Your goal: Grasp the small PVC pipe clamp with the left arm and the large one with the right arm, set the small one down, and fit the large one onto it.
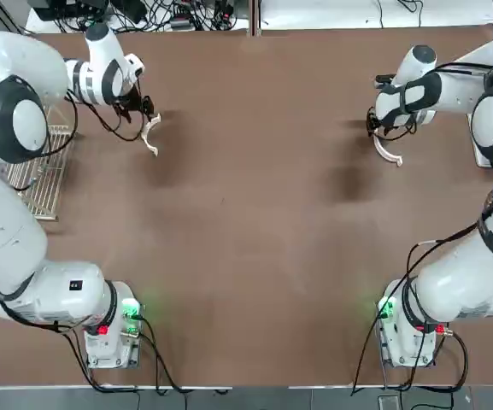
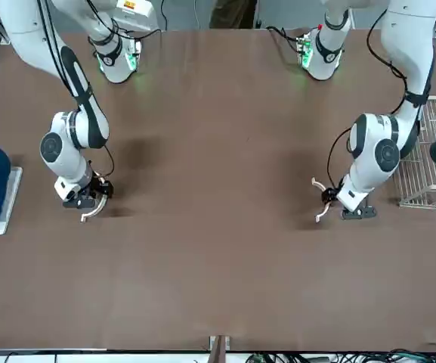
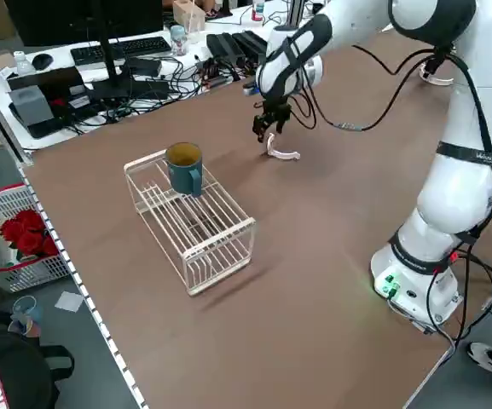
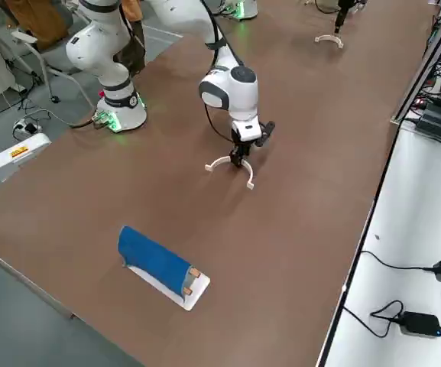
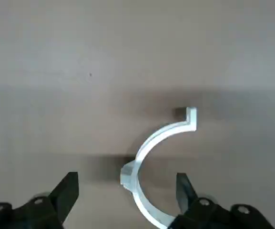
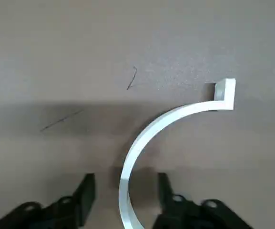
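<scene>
White plastic arcs both wait ungrasped: the small clamp at ten o'clock between the left pincer's wide-open fingers, the large clamp at two o'clock straddled by the half-open right pincer.

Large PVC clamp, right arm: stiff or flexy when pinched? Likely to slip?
The large clamp is a thin open arc, so it probably springs a little under squeeze. Its smooth white plastic may slide between the right gripper fingers. It looks light; likely to rock or pivot if nudged on the table.

overhead, front, 2 raised side views share the table, 2 close wrist views
</scene>
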Tool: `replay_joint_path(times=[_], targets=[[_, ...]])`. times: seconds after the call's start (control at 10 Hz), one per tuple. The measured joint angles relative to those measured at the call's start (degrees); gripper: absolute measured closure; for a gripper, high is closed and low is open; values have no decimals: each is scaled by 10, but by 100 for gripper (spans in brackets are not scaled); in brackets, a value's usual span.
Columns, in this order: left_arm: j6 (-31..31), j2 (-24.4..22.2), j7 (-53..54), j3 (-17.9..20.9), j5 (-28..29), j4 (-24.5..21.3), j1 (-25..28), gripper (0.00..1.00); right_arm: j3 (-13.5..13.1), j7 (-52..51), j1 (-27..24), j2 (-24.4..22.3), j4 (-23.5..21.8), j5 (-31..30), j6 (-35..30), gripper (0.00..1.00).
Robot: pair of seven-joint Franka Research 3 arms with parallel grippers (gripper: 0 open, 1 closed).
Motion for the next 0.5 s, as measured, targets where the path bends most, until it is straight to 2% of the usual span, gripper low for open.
replay_joint_path(times=[0.1, 0.3, 0.4, 0.5], targets=[[17, 3, 0, 0, 12, -15, 0, 11, 0, 0, -1, 2, 0, 0, 0, 52], [36, 18, 0, 1, 31, -24, 3, 25, -1, 0, -2, 6, 0, 0, 0, 59], [42, 26, 0, 1, 35, -24, 5, 29, -1, 0, -2, 8, 0, 0, 0, 62], [45, 32, 0, 1, 36, -24, 6, 45, -1, 0, -2, 10, 0, 0, 0, 64]])
